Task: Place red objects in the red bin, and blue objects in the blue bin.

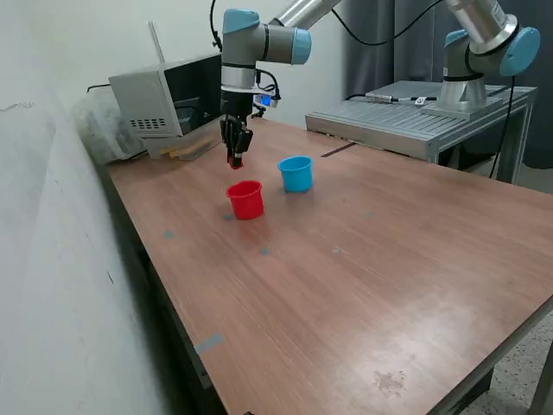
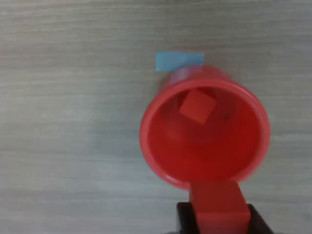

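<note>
The red cup [image 1: 246, 200] stands on the wooden table [image 1: 363, 268], with the light blue cup [image 1: 295, 173] close by on the exterior view's right. In the wrist view the red cup [image 2: 163, 146] is seen from above, with one red cube [image 2: 197, 106] lying inside it. My gripper [image 1: 235, 159] hangs above the table just behind the red cup, shut on a second red cube [image 1: 235, 163]. The wrist view shows that held cube [image 2: 217, 202] between the dark fingers [image 2: 184, 220] of the gripper [image 2: 217, 217], at the cup's rim. No dark blue cubes are in view.
A grey box-like device [image 1: 164, 104] stands at the table's back, on the exterior view's left. A metal platform [image 1: 406, 117] carrying the base of my arm [image 1: 475, 52] is at the back right. Small blue tape marks [image 2: 179, 61] dot the table. A wall runs along the exterior view's left.
</note>
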`<state>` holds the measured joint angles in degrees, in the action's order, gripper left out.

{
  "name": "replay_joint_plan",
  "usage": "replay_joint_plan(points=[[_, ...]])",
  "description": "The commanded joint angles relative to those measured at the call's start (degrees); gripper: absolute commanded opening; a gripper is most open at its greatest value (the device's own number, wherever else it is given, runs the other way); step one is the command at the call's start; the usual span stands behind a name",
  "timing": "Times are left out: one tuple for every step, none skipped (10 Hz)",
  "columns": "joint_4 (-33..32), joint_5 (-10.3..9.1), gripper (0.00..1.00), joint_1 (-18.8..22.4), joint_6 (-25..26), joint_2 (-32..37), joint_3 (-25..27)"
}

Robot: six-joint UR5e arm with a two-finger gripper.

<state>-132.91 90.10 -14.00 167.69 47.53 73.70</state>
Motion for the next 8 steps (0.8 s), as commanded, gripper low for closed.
replay_joint_plan(points=[[-0.3,-0.18,0.00,-0.1,-0.1,-3.0,-0.3],[-0.4,-0.18,0.00,-0.1,0.0,-3.3,-0.3],[-0.6,-0.18,0.00,-0.1,0.0,-3.5,-0.3],[-0.6,-0.18,0.00,-0.1,0.0,-3.7,-0.3],[-0.6,-0.18,0.00,-0.1,-0.1,-3.7,-0.3],[-0.6,-0.18,0.00,-0.1,0.0,-3.7,-0.2],[-0.6,-0.18,0.00,-0.1,0.0,-3.7,-0.1],[-0.6,-0.18,1.00,-0.1,0.0,-3.7,-0.1]])
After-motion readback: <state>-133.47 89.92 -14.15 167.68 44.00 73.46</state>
